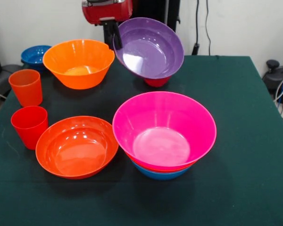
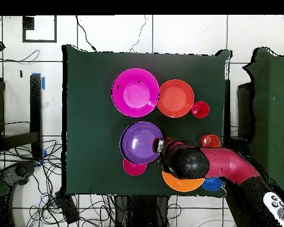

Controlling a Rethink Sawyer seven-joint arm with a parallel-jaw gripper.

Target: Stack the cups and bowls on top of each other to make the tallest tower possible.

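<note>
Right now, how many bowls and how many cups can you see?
Bowls: 8 (pink, purple, yellow-orange, loose red-orange, nested red-orange, medium blue, small blue, small magenta)
Cups: 2 (red, orange)
Total: 10

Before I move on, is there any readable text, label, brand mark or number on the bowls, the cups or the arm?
None can be read in either view.
The purple bowl held tilted at the gripper, the pink bowl and the two cups, orange and red: plain plastic, no print visible.
The arm's red housing: no legible marking.
</note>
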